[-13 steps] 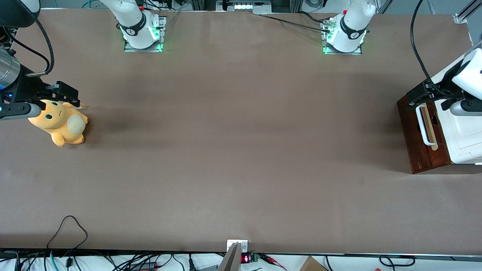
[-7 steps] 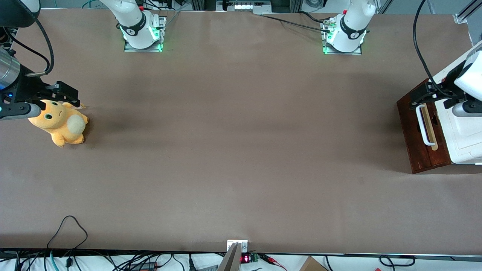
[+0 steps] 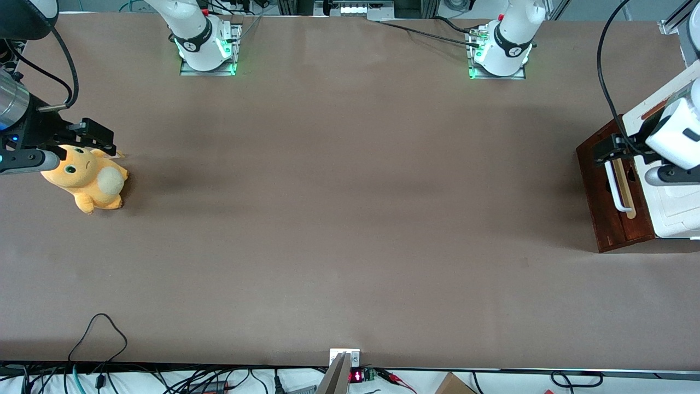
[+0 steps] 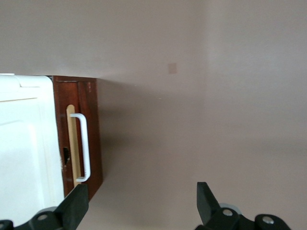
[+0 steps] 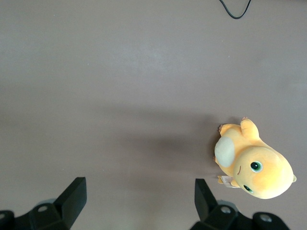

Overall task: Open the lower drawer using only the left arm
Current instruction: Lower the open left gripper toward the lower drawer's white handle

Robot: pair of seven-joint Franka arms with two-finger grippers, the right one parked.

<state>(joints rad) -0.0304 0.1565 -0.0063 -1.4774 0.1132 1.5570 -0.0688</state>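
Nothing's opened yet: the lower drawer point(image 3: 601, 197) sits closed, and the gripper point(image 4: 141, 203) hovers spread wide near its white handle point(image 4: 83, 146), around 12 o'clock of it.

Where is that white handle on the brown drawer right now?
The white handle sits on the lower drawer at the working arm's end of the table, with the open gripper hovering at its end farther from the front camera.

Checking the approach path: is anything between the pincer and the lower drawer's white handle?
No. In the left wrist view the open pincer hovers above the lower drawer; nothing lies between it and the handle.
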